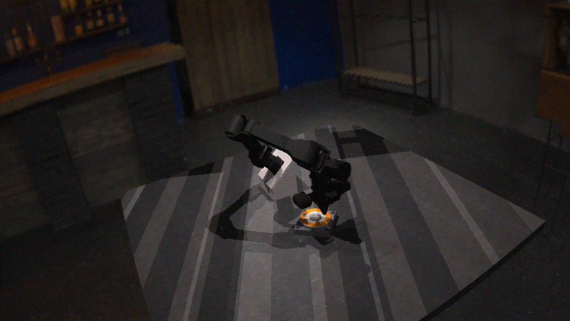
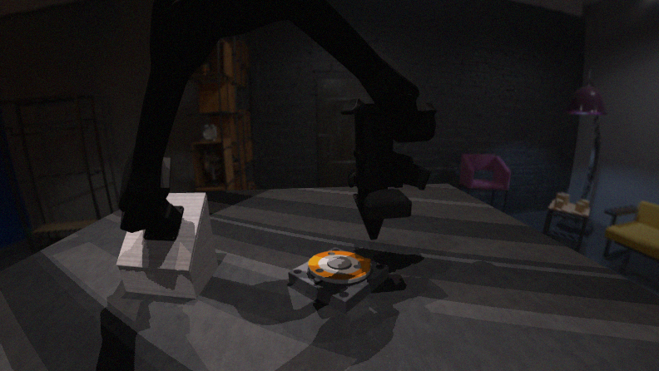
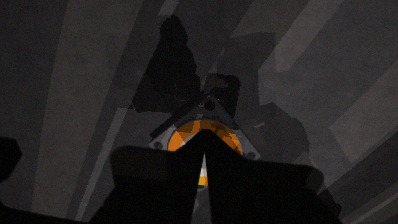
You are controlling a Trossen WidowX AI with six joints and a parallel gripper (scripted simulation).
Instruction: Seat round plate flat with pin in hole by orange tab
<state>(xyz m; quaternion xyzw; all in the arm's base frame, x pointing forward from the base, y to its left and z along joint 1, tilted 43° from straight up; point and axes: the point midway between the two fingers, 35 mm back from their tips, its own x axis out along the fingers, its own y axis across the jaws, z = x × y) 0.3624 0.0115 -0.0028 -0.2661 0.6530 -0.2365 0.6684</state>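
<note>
Near half of round plate [image 3: 187, 134] masked by closed gripper [image 3: 203, 145] in wrist view, orange tab, its hole and pin too small and dim to pick out, arm cut off at 12 o'clock in exterior view.
</note>
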